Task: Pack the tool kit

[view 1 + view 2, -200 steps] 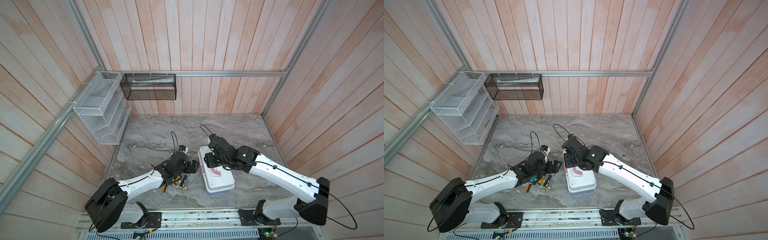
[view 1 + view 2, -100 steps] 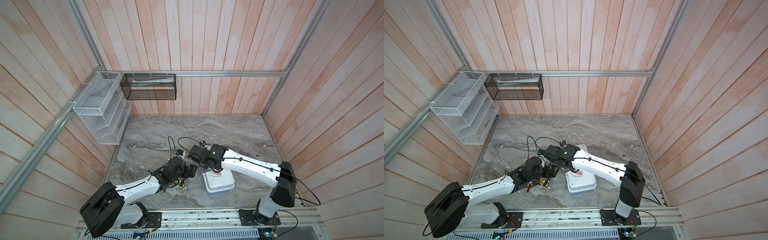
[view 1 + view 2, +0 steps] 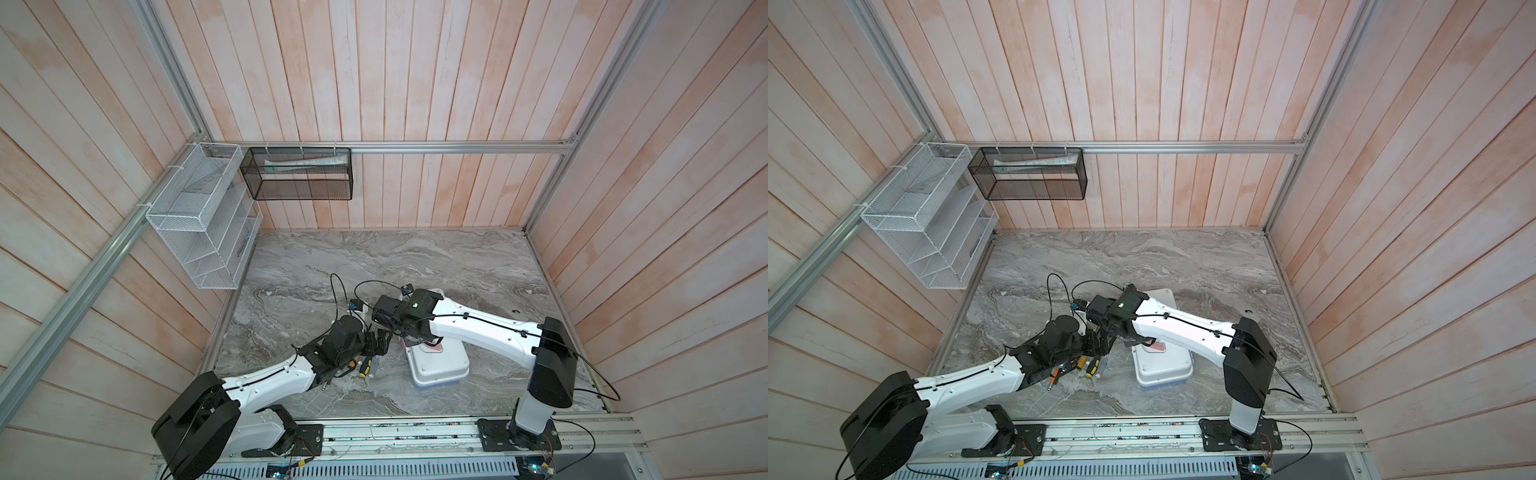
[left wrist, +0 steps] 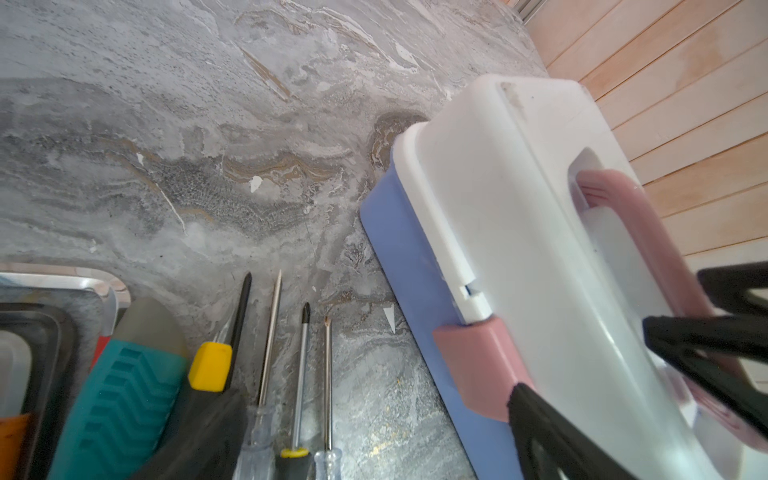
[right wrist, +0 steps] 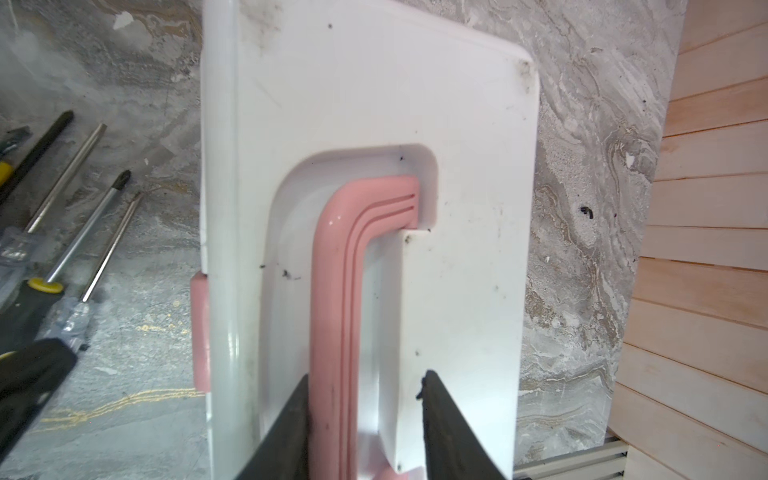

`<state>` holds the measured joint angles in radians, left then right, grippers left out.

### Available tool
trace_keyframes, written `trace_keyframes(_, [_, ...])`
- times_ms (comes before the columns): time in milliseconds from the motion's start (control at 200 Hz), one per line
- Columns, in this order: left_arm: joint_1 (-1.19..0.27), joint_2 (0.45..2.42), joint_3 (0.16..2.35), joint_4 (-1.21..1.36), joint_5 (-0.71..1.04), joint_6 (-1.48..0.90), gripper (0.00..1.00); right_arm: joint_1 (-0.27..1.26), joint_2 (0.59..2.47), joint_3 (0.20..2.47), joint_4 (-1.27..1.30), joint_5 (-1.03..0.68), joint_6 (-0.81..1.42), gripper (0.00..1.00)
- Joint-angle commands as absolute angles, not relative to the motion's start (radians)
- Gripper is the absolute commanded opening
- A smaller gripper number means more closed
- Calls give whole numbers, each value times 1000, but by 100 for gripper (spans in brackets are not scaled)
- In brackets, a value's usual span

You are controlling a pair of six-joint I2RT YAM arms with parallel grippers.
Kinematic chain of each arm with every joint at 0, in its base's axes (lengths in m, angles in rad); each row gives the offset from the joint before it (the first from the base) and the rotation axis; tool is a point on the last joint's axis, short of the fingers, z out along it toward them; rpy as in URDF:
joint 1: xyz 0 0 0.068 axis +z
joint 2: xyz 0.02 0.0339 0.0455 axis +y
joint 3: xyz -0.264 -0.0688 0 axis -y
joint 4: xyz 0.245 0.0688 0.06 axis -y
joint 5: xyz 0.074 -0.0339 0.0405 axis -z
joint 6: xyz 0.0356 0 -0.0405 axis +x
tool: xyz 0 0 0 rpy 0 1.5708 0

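Two fingers [image 5: 449, 436] of the right gripper [image 5: 365, 386] straddle the pink C-shaped handle [image 5: 336, 257] of the white-lidded blue plastic case [image 5: 478, 166] on the marbled table [image 5: 582, 124] (pinched or not, I cannot tell), so centre them before pulling; the left gripper [image 3: 377, 341] stands spread wide.

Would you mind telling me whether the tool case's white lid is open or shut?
Shut: the white plastic lid rests flat on the light blue plastic base.
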<state>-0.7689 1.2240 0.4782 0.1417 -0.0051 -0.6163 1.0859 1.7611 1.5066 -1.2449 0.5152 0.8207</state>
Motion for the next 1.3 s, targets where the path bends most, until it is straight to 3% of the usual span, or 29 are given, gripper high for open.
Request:
trace_keyframes(0, [-772, 1199, 470, 117, -34, -597, 100, 1070, 1700, 1473, -1241, 511, 849, 31])
trace_keyframes(230, [-772, 1152, 466, 68, -55, -592, 100, 1069, 1684, 1463, -1264, 532, 873, 26])
trace_keyframes(450, [-772, 1127, 459, 75, -43, -598, 100, 1034, 1586, 1373, -1132, 480, 855, 21])
trace_keyframes(800, [-766, 1036, 417, 153, -35, -620, 100, 975, 1447, 1246, -960, 405, 821, 0])
trace_keyframes(1100, [-695, 981, 431, 130, 27, -623, 100, 932, 1419, 1240, -767, 293, 730, 0])
trace_keyframes(1295, [-605, 961, 471, 102, 152, -592, 100, 849, 1334, 1176, -530, 56, 694, 0])
